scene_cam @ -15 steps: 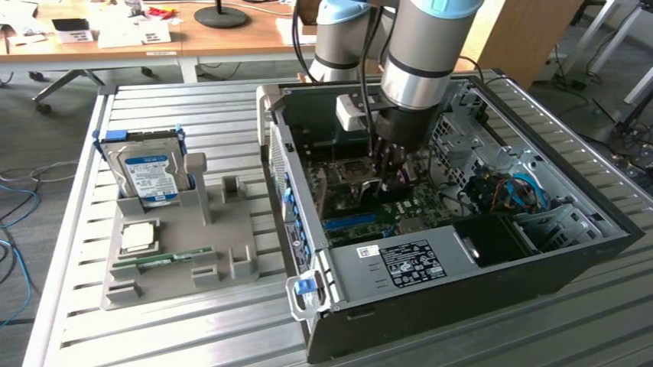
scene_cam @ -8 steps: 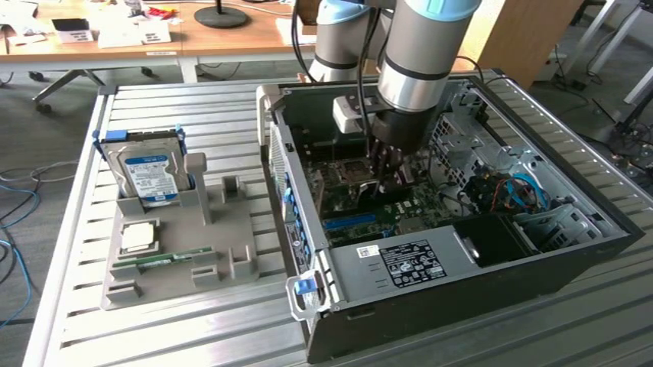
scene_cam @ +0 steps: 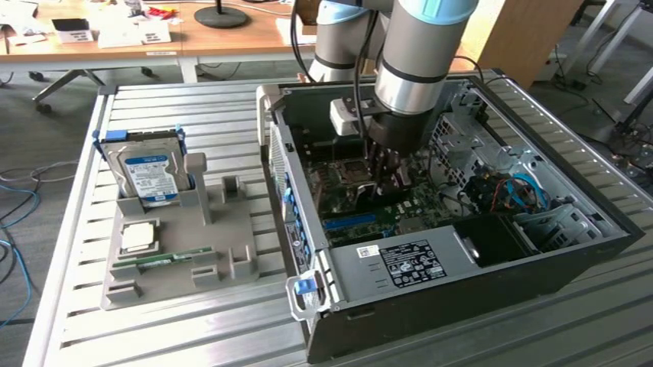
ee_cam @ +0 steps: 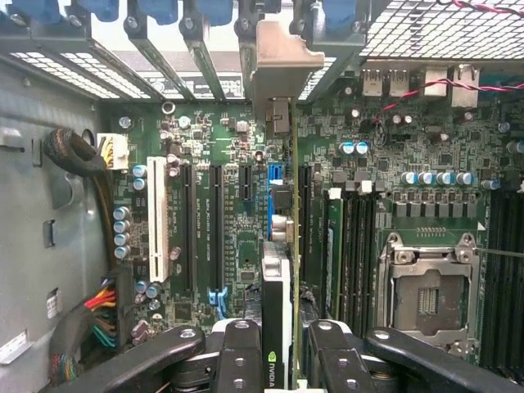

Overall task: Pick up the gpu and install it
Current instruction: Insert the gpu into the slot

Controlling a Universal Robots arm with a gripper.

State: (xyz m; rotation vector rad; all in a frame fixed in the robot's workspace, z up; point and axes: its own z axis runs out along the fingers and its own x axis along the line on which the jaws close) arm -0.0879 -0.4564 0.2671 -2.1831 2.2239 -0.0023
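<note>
Here the pincer [ee_cam: 292, 348] is clamped on the gpu [ee_cam: 282, 246], holding it edge-on above the motherboard [ee_cam: 237, 213] inside the open computer case [scene_cam: 408, 267], its silver bracket toward the rear slot openings. The card looks light, stiff and fragile: a thin green board, best held by its edges, clear of the fan and the gold contacts

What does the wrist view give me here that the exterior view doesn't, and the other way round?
Wrist view alone: the gpu edge-on between the gripper jaws, its metal bracket at the rear slot openings, above the black expansion slots; also the empty CPU socket.
Exterior view alone: the grey parts tray beside the case, holding the hard drive.
Both: the green motherboard inside the open computer case.
</note>
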